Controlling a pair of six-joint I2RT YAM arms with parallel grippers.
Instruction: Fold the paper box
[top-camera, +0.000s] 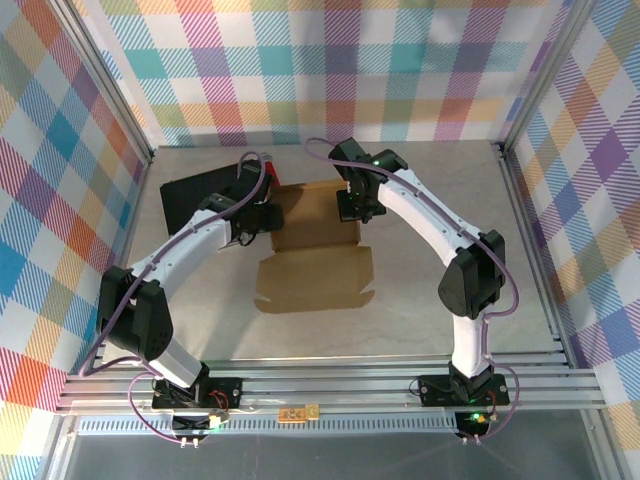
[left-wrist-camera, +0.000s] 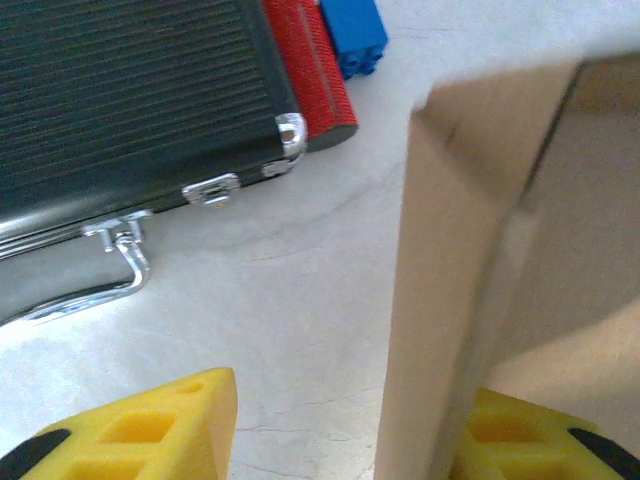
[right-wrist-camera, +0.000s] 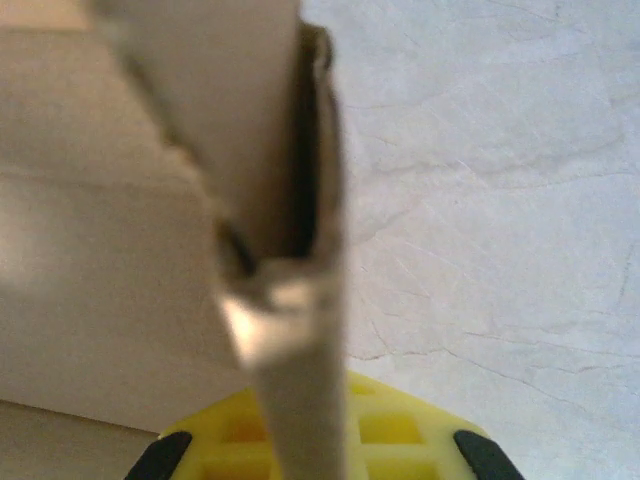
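The brown paper box (top-camera: 312, 212) lies mid-table with its side walls raised and its lid flap (top-camera: 315, 280) flat towards the near edge. My left gripper (top-camera: 262, 218) is at the box's left wall. In the left wrist view it is open (left-wrist-camera: 340, 445), and the upright wall (left-wrist-camera: 445, 300) stands between the yellow fingers, close to the right finger (left-wrist-camera: 540, 440). My right gripper (top-camera: 351, 207) is at the right wall. In the right wrist view its fingers (right-wrist-camera: 400, 430) are shut on the doubled, folded-over wall (right-wrist-camera: 290, 200).
A black case (top-camera: 200, 195) with metal latches (left-wrist-camera: 210, 188) lies just left of the box. A red roll (left-wrist-camera: 315, 70) and a blue block (left-wrist-camera: 355, 35) sit beside it. Plaid walls and metal posts ring the marble table (top-camera: 450, 200).
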